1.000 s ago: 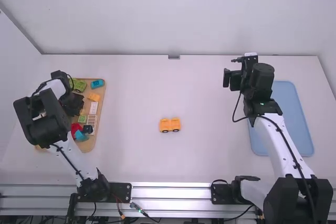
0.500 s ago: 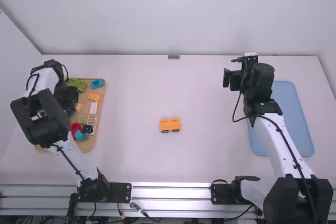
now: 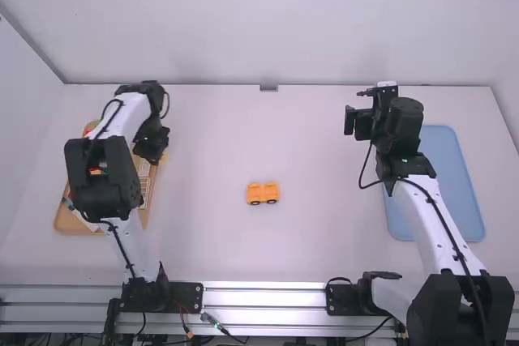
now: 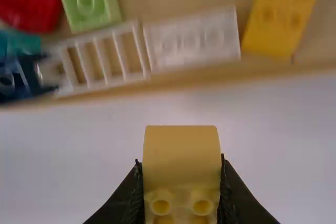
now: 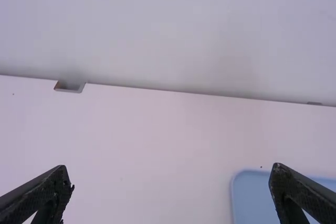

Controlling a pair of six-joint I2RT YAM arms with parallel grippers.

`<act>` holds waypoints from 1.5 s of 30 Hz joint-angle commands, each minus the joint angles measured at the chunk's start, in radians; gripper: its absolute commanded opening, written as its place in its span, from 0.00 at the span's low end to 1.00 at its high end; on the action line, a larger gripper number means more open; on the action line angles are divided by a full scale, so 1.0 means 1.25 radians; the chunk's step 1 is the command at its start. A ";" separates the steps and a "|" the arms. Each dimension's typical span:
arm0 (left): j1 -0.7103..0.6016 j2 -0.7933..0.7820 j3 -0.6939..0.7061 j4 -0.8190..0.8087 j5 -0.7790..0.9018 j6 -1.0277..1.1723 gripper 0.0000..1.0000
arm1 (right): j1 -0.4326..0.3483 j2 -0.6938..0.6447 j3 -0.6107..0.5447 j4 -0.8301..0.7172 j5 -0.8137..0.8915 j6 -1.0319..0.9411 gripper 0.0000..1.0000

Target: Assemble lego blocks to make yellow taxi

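My left gripper (image 3: 152, 153) hangs over the wooden tray's right edge in the high view. In the left wrist view, the left gripper (image 4: 181, 184) is shut on a yellow block (image 4: 181, 156), whose studded top faces the camera. On the middle of the table stands the orange-yellow car body (image 3: 262, 193) with black wheels. Off to its upper right, the right gripper (image 3: 357, 122) is held above the table; in the right wrist view the right gripper (image 5: 172, 192) is open, its fingers wide apart around nothing.
The wooden tray (image 4: 202, 74) holds a yellow block (image 4: 283, 11), a white block (image 4: 193, 38), a white lattice piece (image 4: 105, 59), a green block (image 4: 89, 2) and red and blue pieces. A blue tray (image 3: 454, 176) lies beside the right arm.
The left arm has swung rightward from over the tray to its right edge, carrying the yellow block. The right arm and the car body have stayed still.
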 commanded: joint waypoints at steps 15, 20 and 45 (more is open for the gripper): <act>-0.357 -0.040 -0.106 -0.016 0.030 -0.484 0.08 | 0.004 0.005 0.031 -0.022 0.003 -0.001 0.99; -0.365 -0.040 -0.179 0.133 0.053 -0.380 0.03 | 0.004 0.005 0.031 -0.027 0.003 -0.001 0.99; -0.361 -0.042 -0.276 0.206 0.150 -0.426 0.36 | 0.005 0.005 0.031 -0.040 0.003 -0.001 0.99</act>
